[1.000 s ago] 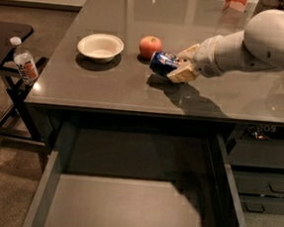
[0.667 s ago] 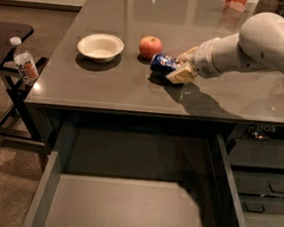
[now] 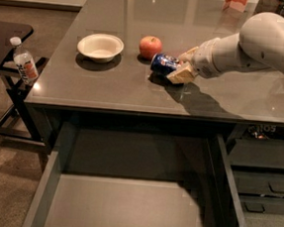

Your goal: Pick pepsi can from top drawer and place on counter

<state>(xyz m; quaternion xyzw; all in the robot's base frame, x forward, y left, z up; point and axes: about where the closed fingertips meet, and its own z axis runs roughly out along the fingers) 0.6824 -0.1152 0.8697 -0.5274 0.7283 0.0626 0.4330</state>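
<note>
The pepsi can [image 3: 162, 63], dark blue with a silver end, lies tilted on its side low over the counter [image 3: 109, 90], just right of a red apple. My gripper [image 3: 179, 67] comes in from the right on a white arm. Its tan fingers [image 3: 181, 75] are opening around the can's right end. I cannot tell whether the can rests on the counter or hangs just above it. The top drawer [image 3: 124, 208] is pulled open below the counter's front edge, and its flat grey bottom is bare.
A red apple [image 3: 150, 47] and a white bowl [image 3: 100, 47] stand on the counter left of the can. A clear bottle with a white cap [image 3: 24, 62] sits beside a dark side table [image 3: 7, 36] at the left. Narrower dark drawers [image 3: 265, 183] are at the lower right.
The arm's upper part has shifted slightly down and left. The can and gripper stay at almost the same spot on the counter.
</note>
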